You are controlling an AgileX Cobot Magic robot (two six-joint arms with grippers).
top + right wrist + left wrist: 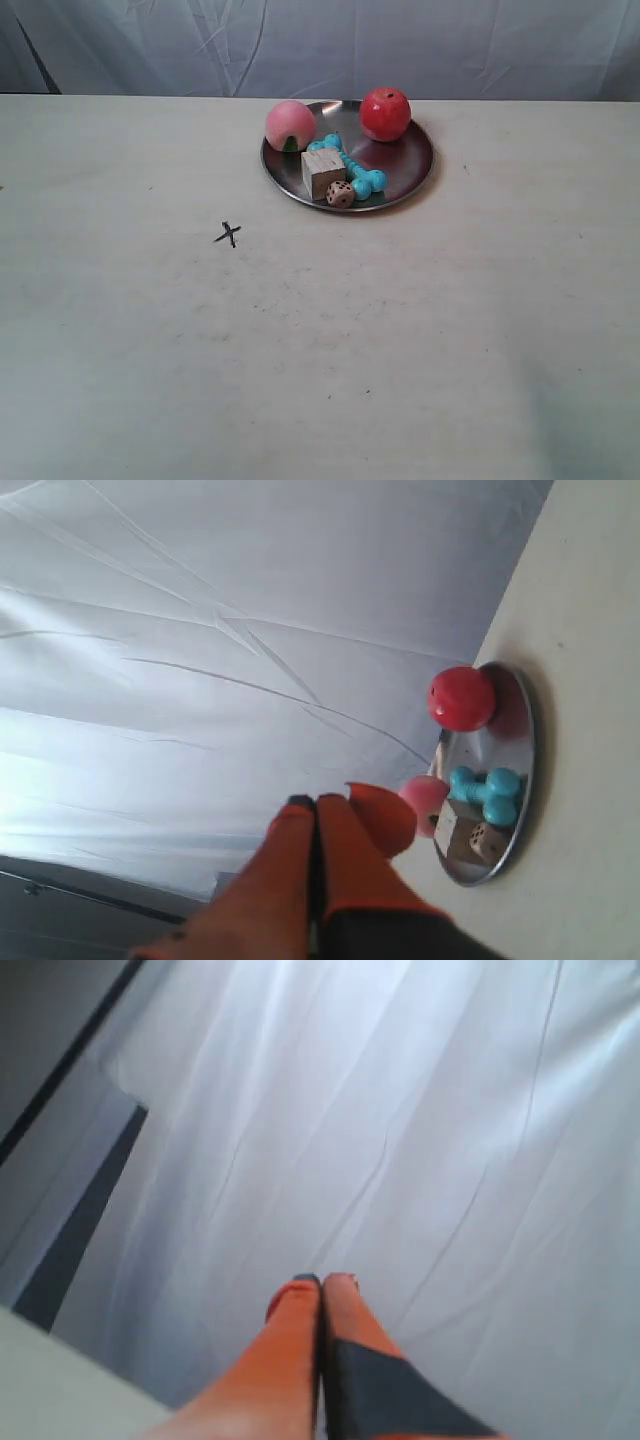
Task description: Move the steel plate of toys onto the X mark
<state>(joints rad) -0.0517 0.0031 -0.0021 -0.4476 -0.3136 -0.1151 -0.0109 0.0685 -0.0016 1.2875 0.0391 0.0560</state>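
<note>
The steel plate rests on the table at the back, right of centre. It carries a red apple, a pink peach, a turquoise dog-bone, a pale wooden cube and a small die. The black X mark is drawn on the table to the plate's front left, a plate-width away. No arm shows in the exterior view. My right gripper is shut and empty, well short of the plate. My left gripper is shut, facing only cloth.
A white cloth backdrop hangs behind the table's far edge. The pale tabletop stretches wide in front of the plate and around the X mark.
</note>
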